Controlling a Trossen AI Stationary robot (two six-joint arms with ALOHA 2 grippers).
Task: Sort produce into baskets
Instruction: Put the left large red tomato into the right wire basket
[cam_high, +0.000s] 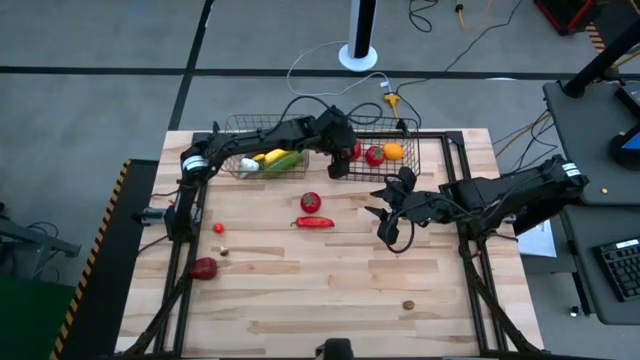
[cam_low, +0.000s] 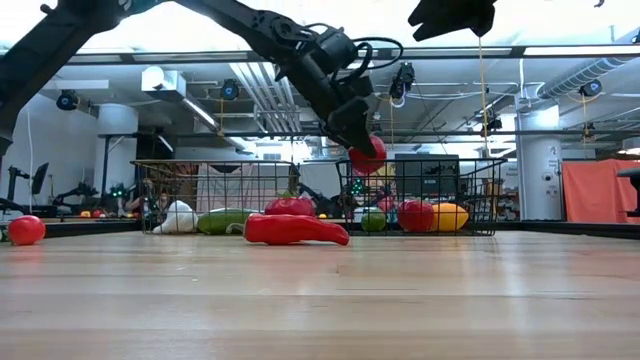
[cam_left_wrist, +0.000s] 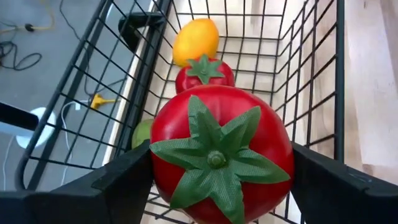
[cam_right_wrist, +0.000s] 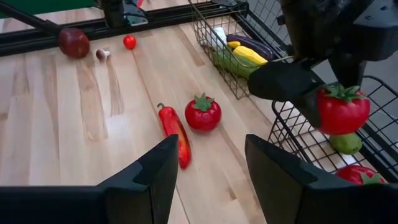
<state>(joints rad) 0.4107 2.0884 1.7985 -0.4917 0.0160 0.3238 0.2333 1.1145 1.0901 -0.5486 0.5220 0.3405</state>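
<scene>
Sorting is standing at the delivery step: the left gripper (cam_low: 362, 150) is carrying a round red plastic tomato with a green leafy cap (cam_left_wrist: 221, 152) and is hanging just over the near rim of the dark wire-mesh basket (cam_high: 425, 172). Its fingers (cam_left_wrist: 115, 186) are standing wide, one pressing each flank of the tomato, so the fruit is sitting clamped between them with the stalk end facing the wrist. Directly below and ahead of the gripper, inside that basket, a second red tomato (cam_left_wrist: 204, 71), an orange-yellow fruit (cam_left_wrist: 196, 38) and a green piece (cam_left_wrist: 142, 132) are lying. The next move is probably calling for a short reach further over the rim, then a release, clear of the wire. Behind this gripper, the neighbouring brownish wire basket (cam_high: 232, 128) is holding vegetables. The right gripper (cam_high: 392, 232) is waiting beside it over the table, partly open and empty, with another tomato (cam_right_wrist: 203, 113) and a long red pepper (cam_right_wrist: 174, 132) lying on the wooden boards ahead of it.
</scene>
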